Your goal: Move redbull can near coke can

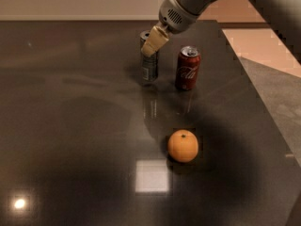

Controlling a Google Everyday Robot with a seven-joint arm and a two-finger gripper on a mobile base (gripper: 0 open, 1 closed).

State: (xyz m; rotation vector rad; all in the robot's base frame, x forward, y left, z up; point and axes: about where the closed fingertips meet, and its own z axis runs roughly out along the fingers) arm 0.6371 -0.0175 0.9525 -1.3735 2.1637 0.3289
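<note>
Camera view: tool point(155, 40) clamped on the top of the redbull can point(149, 65), just beside the coke can point(188, 68) but not touching it.
Hazard: further travel toward the coke can may knock it over on the bench point(70, 126). Gripped this high, the slim can could tilt on release.

Slim redbull can point(150, 69), end effector point(155, 40) at its top, stands upright beside red coke can point(187, 68).
</note>
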